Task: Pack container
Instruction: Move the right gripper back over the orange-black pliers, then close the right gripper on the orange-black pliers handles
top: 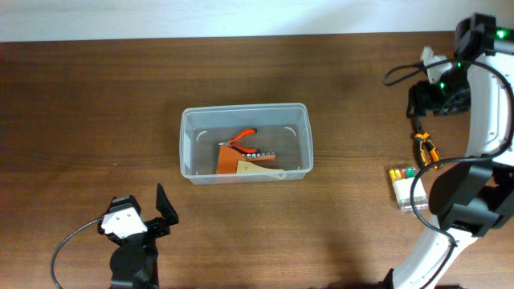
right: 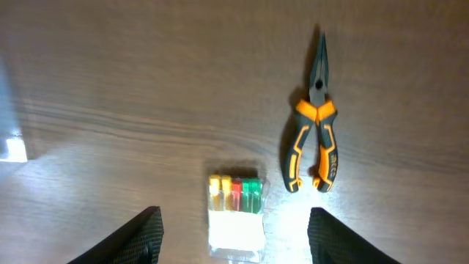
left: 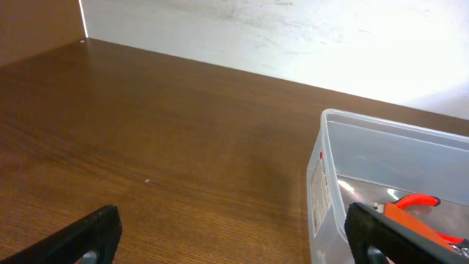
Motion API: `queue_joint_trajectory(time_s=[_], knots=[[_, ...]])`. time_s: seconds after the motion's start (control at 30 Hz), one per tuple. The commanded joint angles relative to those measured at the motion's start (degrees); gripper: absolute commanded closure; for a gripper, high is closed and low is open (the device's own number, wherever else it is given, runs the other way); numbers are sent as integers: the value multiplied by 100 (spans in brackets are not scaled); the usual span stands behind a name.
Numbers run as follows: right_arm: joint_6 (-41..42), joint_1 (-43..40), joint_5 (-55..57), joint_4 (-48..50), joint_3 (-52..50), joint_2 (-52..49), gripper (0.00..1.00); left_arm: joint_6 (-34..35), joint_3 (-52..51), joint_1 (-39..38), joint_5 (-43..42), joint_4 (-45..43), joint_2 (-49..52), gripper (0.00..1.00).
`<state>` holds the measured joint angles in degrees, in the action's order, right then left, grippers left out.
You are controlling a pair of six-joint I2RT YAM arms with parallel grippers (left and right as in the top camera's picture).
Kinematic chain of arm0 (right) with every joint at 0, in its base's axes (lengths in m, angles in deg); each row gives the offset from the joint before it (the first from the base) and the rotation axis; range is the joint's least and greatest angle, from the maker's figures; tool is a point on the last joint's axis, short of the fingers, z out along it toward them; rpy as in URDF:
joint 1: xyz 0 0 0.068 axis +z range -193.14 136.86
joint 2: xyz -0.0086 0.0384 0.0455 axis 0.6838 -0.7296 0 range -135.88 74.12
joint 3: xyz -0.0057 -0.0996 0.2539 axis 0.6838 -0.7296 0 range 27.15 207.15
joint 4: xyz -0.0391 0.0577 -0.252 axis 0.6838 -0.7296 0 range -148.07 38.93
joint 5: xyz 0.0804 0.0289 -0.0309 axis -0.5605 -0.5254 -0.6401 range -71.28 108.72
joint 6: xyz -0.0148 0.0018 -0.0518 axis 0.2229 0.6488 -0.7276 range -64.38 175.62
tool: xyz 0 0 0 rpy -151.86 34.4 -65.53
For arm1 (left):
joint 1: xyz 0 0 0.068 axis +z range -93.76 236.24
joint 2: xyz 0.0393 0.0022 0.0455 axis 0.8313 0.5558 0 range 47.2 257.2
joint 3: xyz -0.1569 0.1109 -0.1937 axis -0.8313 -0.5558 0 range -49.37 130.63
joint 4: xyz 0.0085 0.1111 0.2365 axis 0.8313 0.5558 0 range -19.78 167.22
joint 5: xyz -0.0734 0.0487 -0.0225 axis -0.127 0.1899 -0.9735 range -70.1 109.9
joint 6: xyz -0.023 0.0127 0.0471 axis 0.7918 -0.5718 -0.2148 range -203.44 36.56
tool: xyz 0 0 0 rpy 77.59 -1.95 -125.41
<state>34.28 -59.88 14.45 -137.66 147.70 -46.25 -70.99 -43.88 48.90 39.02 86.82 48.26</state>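
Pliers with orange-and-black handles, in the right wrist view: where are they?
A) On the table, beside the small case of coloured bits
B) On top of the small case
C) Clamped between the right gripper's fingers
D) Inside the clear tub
A: the pliers lie flat on the table, just beside the small case and apart from it, far outside the container.

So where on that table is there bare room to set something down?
Wide bare tabletop left of the container and between it and the pliers. Crowded: the right edge, with pliers, bit case and right arm.
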Motion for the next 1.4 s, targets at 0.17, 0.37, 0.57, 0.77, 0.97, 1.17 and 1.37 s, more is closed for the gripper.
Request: queue_joint_trajectory(time_s=[0.17, 0.37, 0.57, 0.77, 0.97, 1.17, 1.37], knots=[[-90, -249, 337, 962, -1620, 2, 37, -50, -17, -17, 20, 11, -37, 1], [-90, -247, 953, 1464, -2306, 2, 38, -50, -17, -17, 20, 11, -37, 1], [-85, -249, 960, 1537, -2354, 2, 38, -50, -17, -17, 20, 11, -37, 1], [-72, -247, 1056, 1665, -2365, 0, 38, -50, -17, -17, 20, 11, -37, 1], [-68, -260, 1058, 1847, -2509, 0, 39, -50, -17, -17, 20, 11, -37, 1], [-68, -334, 1058, 2214, -3018, 0, 39, -50, -17, -17, 20, 11, -37, 1], [-61, -378, 1056, 2697, -3515, 0, 39, -50, -17, -17, 20, 11, -37, 1]])
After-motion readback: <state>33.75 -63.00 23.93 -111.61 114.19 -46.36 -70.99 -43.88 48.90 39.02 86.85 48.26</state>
